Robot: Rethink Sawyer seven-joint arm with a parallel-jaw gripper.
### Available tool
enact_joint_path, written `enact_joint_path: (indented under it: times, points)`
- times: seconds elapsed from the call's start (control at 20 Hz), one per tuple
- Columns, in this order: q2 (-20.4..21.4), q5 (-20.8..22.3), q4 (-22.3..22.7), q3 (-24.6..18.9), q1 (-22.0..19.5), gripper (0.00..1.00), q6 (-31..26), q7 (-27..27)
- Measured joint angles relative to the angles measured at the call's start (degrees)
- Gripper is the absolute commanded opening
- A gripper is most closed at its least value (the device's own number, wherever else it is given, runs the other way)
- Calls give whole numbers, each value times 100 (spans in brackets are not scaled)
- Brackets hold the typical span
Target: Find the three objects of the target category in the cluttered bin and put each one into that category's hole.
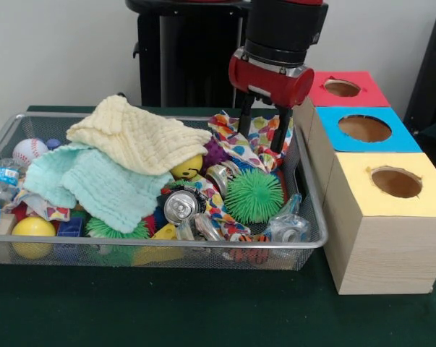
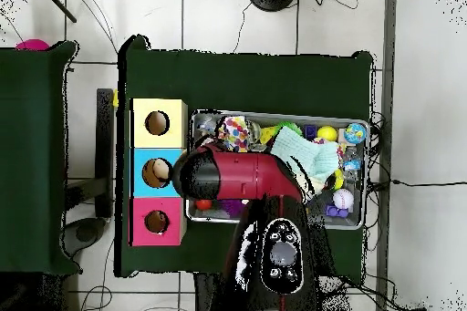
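My gripper (image 1: 259,142) hangs open over the back right corner of the wire bin (image 1: 160,244), its two black fingers (image 1: 244,119) spread above a polka-dot cloth (image 1: 241,148). Nothing is held between them. Beside the bin stand three boxes with round holes: red (image 1: 345,88), blue (image 1: 364,129) and yellow (image 1: 395,182). In the bin lie a green spiky ball (image 1: 254,195), a drink can (image 1: 180,207), a crushed clear bottle (image 1: 288,226), a yellow face ball (image 1: 186,168) and a baseball (image 1: 30,150). In the overhead view the red arm (image 2: 242,176) hides the gripper.
A pale yellow cloth (image 1: 139,137) and a mint cloth (image 1: 95,184) cover much of the bin's left half. A yellow ball (image 1: 32,228) sits at the front left corner. The overhead view shows the boxes (image 2: 157,172) in a row along the bin (image 2: 274,114).
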State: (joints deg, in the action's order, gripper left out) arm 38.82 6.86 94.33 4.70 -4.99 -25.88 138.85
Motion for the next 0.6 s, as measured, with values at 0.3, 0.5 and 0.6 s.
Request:
enact_joint_path:
  times: [0.3,0.5,0.6]
  points:
    - [247,483,40,-613,-577,100,0,-111]
    - [358,773,33,-925,-956,100,-15,-193]
    - [406,860,27,-1020,-1068,100,-74,-230]
